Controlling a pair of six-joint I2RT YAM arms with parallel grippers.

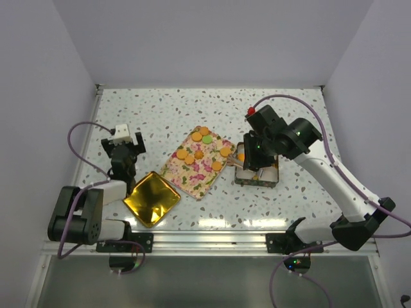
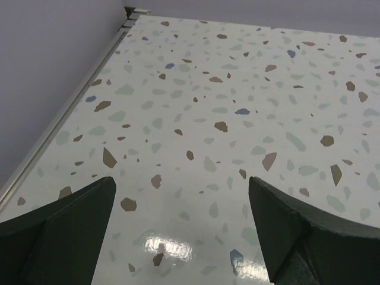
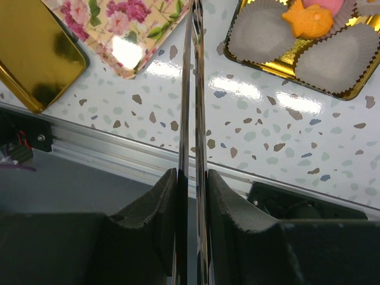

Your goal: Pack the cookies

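Observation:
Several cookies [image 1: 204, 135], mostly orange with a green one, lie on a flowered tray [image 1: 192, 173] in the middle of the table. To its right stands a gold tin [image 1: 257, 179] lined with white paper cups [image 3: 258, 35]; one cup holds an orange fish-shaped cookie [image 3: 307, 21], and a pink one [image 3: 335, 6] lies beside it. My right gripper [image 1: 253, 154] hangs over the tin's left end, shut on thin metal tongs [image 3: 193, 89] whose tips run out of the wrist view. My left gripper [image 1: 125, 151] stands open over bare table [image 2: 196, 119], its fingers [image 2: 65, 231] wide apart.
A gold lid [image 1: 151, 199] lies near the left arm, just left of the flowered tray [image 3: 127, 24]. The table's metal front rail [image 3: 107, 142] runs close below the tin. White walls close in the table on three sides.

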